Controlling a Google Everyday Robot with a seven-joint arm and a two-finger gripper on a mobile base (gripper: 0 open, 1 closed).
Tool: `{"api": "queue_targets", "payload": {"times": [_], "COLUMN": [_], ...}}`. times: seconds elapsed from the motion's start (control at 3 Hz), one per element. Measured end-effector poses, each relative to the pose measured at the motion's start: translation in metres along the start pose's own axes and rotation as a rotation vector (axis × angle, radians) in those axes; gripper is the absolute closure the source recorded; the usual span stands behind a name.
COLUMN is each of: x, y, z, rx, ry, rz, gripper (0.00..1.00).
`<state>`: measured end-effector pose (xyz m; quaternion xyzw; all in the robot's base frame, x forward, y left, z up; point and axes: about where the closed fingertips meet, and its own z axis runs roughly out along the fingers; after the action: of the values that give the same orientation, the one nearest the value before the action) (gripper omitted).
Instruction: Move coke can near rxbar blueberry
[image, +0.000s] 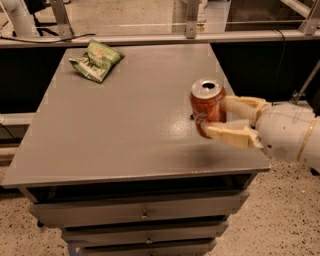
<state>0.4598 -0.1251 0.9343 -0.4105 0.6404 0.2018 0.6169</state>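
The coke can, red-orange with a silver top, is upright and held just above the right side of the grey table. My gripper reaches in from the right and is shut on the can, with one cream finger behind it and one in front. The rxbar blueberry is hidden behind the can and my fingers; only a tiny dark spot shows at the can's left edge.
A green chip bag lies at the table's far left corner. The table has drawers below its front edge. A metal rail and dark benches run behind and to the right of the table.
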Motion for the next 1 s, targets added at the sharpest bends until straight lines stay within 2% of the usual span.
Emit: {"api": "queue_targets", "payload": {"times": [0.33, 0.67, 1.0], "x": [0.017, 0.038, 0.059], "y": [-0.055, -0.092, -0.114], "z": [-0.008, -0.011, -0.012], "rx": [0.075, 0.128, 0.164], "ry": [0.003, 0.001, 0.001], "rz": [0.002, 0.024, 0.048], "gripper": [1.0, 1.0, 1.0]}}
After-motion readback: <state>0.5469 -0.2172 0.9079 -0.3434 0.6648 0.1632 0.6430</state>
